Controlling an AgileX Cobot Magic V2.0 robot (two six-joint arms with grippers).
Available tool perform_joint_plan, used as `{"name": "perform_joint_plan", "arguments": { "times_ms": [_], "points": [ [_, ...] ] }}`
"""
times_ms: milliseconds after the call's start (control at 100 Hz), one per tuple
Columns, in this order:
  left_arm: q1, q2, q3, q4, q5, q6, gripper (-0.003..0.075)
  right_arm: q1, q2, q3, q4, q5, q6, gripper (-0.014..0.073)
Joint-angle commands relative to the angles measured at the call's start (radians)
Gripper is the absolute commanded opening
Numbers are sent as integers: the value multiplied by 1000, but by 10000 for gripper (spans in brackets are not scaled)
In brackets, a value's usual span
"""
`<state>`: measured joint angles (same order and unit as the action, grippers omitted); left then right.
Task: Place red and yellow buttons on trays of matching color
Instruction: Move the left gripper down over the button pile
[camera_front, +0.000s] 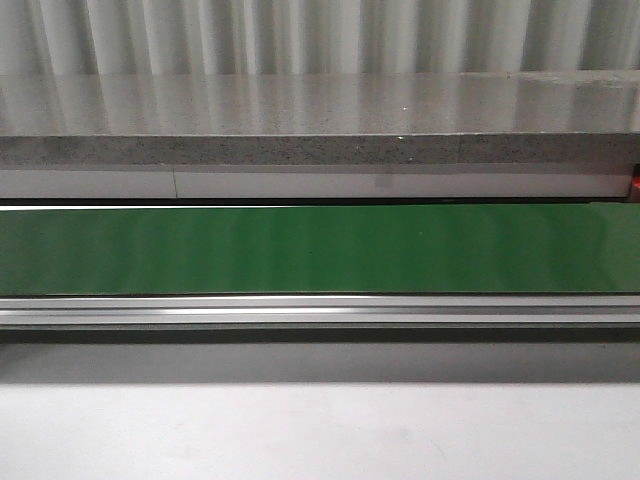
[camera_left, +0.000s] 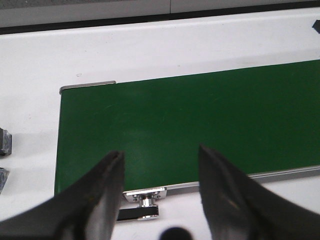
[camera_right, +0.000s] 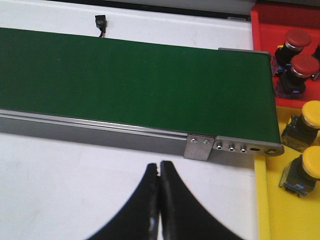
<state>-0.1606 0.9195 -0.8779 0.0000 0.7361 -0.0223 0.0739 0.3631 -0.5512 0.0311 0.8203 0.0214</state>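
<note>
1. Resting in the red tray (camera_right: 260, 30), two red buttons (camera_right: 296, 40) are seen; two yellow buttons (camera_right: 311, 116) sit in the yellow tray (camera_right: 267, 200)
2. Both trays are placed just beside the green conveyor belt (camera_right: 130, 85) end
3. The right end effector (camera_right: 159, 172) is held closed over the white desk (camera_right: 65, 180)
4. The left end effector (camera_left: 161, 157) is held apart over the belt

belt (camera_front: 320, 250): green, bare, metal rail along its near edge | table (camera_front: 320, 430): white | ledge (camera_front: 320, 120): grey, behind belt
</note>
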Motion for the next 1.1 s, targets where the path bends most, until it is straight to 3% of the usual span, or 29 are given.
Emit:
{"name": "perform_joint_plan", "arguments": {
  "times_ms": [0,200,680,860,1090],
  "points": [
    [-4,46,-72,19,-47,-32,435,-1,7,-24,-2,-66,-10,-67],
    [78,175,-182,38,58,-76,430,-1,7,-24,-2,-66,-10,-67],
    [504,418,-294,-34,351,-76,430,-1,7,-24,-2,-66,-10,-67],
    [602,503,-294,-50,381,-76,430,-1,7,-24,-2,-66,-10,-67],
    [624,612,-299,-60,320,-76,430,-1,7,-24,-2,-66,-10,-67]
  ]
}}
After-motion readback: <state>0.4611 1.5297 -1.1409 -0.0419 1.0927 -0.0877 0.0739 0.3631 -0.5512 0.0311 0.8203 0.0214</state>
